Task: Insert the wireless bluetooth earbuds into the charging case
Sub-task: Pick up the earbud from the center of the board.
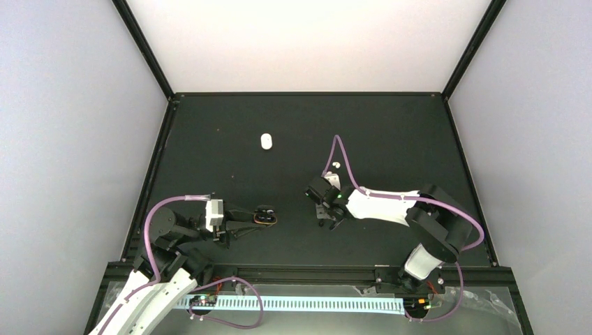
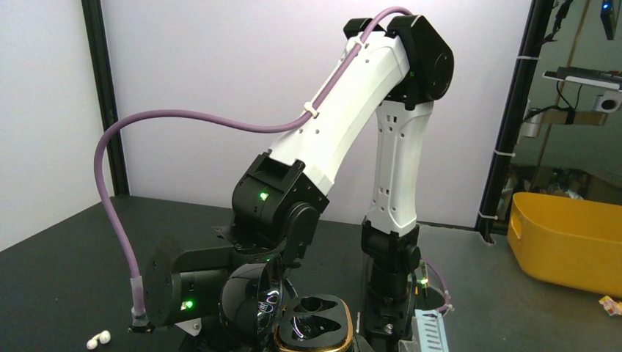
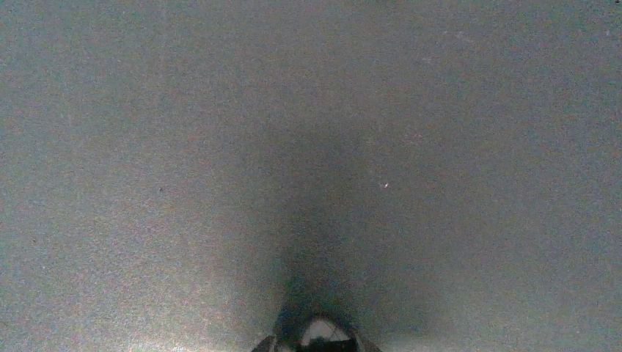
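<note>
My left gripper [image 1: 260, 218] is shut on a glossy black charging case [image 1: 267, 216] with a gold rim. In the left wrist view the case [image 2: 317, 324] stands open, its lid [image 2: 249, 301] swung left, and both wells look empty. My right gripper [image 1: 326, 215] points straight down at the table right of the case. In the right wrist view its tips [image 3: 315, 343] sit close together at the bottom edge with a small pale shape between them that I cannot identify. A white earbud pair [image 2: 99, 339] lies on the table beyond the right gripper [image 1: 336, 165]. The black earbuds are not visible.
A white oval case [image 1: 266, 142] lies at the far middle of the black table [image 1: 391, 132]. The right arm [image 2: 345, 125] rises in front of the left wrist camera. A yellow bin [image 2: 565, 242] stands off the table's near side. Black frame rails border the table.
</note>
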Controlling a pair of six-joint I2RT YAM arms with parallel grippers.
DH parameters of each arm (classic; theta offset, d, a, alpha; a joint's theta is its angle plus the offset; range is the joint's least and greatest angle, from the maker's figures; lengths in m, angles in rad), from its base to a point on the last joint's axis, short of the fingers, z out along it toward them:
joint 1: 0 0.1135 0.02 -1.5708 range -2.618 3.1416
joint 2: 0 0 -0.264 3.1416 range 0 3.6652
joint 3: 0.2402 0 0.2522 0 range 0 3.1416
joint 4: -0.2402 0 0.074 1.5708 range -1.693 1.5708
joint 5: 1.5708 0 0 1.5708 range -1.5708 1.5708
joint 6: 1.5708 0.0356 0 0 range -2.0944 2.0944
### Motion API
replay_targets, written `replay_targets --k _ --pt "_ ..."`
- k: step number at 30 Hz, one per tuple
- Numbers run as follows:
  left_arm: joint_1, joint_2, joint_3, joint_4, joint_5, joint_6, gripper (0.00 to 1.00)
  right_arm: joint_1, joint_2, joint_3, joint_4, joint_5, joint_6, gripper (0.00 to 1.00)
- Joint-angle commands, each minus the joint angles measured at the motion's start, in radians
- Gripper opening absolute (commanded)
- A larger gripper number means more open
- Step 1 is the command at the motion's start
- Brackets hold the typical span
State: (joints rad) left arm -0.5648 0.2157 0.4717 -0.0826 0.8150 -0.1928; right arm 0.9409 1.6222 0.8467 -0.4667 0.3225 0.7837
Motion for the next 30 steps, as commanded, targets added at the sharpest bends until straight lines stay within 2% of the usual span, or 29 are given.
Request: replay_targets --k 1,21,30 --pt "-0.001 0.008 0.021 -0.008 -0.003 0.006 0.02 -0.011 0.044 -0.014 -0.070 0.008 -0.012 0.27" --pt "-0.002 0.014 0.021 -0.008 0.000 0.007 0.01 -0.033 0.073 0.012 -0.068 0.004 -0.039 0.26" --pt "-0.002 0.014 0.021 -0.008 0.000 0.006 0.02 -0.033 0.073 0.006 -0.054 -0.010 -0.042 0.20"
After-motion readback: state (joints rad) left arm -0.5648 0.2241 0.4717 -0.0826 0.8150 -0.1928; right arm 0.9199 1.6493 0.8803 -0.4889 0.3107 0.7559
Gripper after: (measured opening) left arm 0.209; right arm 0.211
